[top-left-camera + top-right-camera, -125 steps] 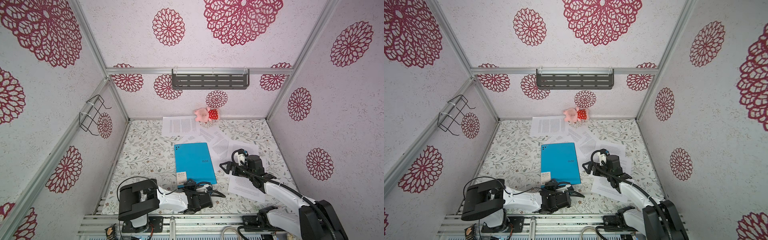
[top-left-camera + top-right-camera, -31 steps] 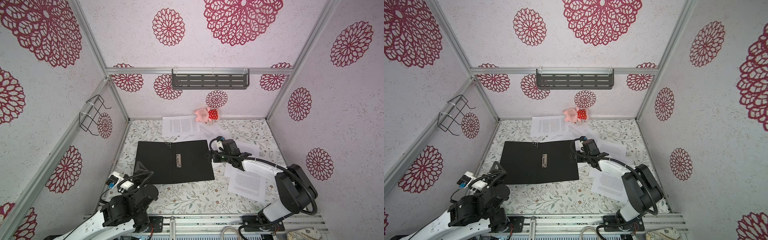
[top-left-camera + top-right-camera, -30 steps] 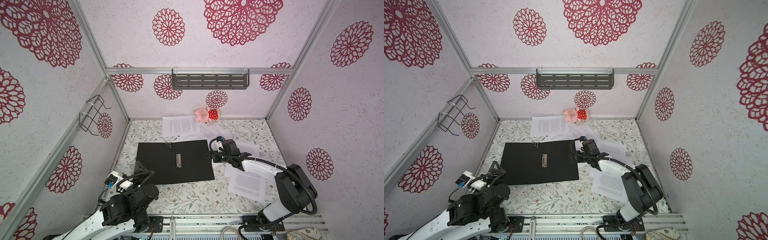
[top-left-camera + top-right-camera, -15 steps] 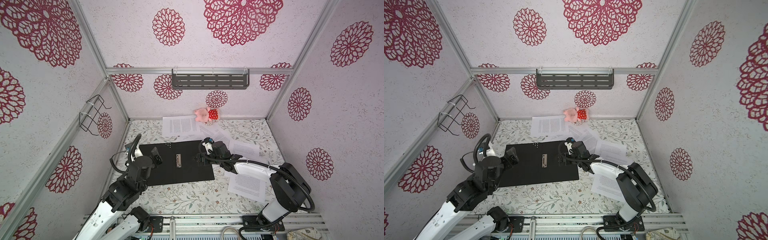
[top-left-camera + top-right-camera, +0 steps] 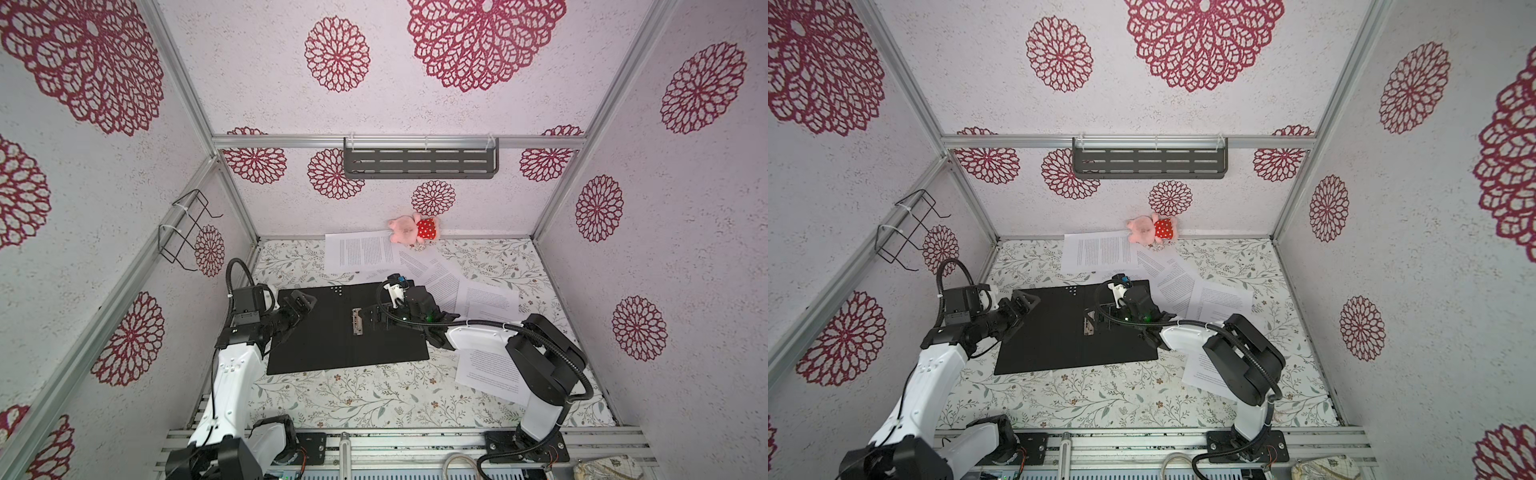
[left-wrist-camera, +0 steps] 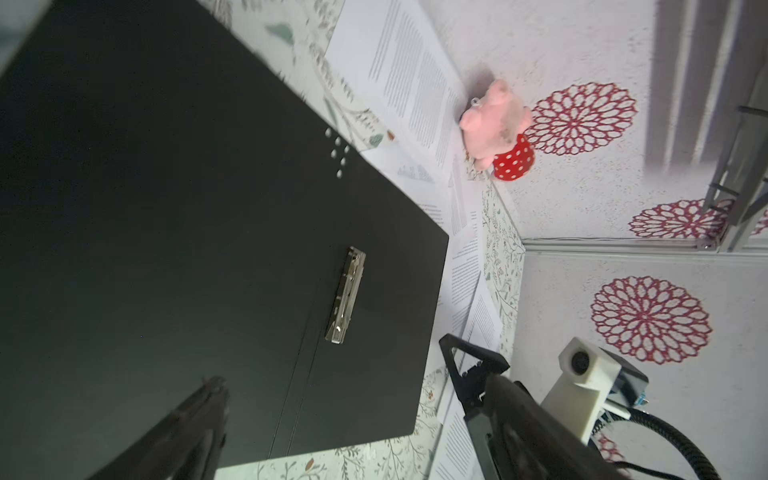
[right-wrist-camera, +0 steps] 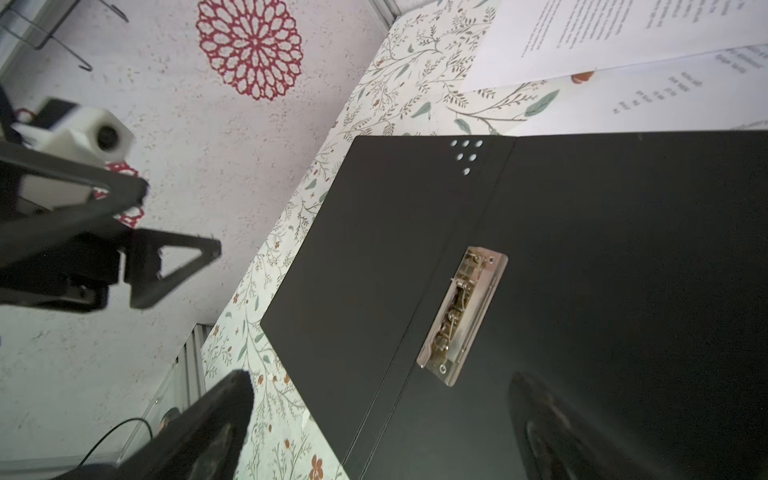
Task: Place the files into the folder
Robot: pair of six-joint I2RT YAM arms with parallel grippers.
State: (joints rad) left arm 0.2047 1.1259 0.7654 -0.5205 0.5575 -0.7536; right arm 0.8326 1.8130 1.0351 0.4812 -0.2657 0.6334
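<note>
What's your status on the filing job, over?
Jaws open and empty on left gripper and right gripper. Folder open flat, black inside up; files all outside it. Plush toy at far sheet's corner.

Matt black folder, metal clip

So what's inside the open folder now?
Inside the folder only the metal spine clip shows on black; no files are in it. The open right gripper hangs over the right half, hiding a patch there.
</note>
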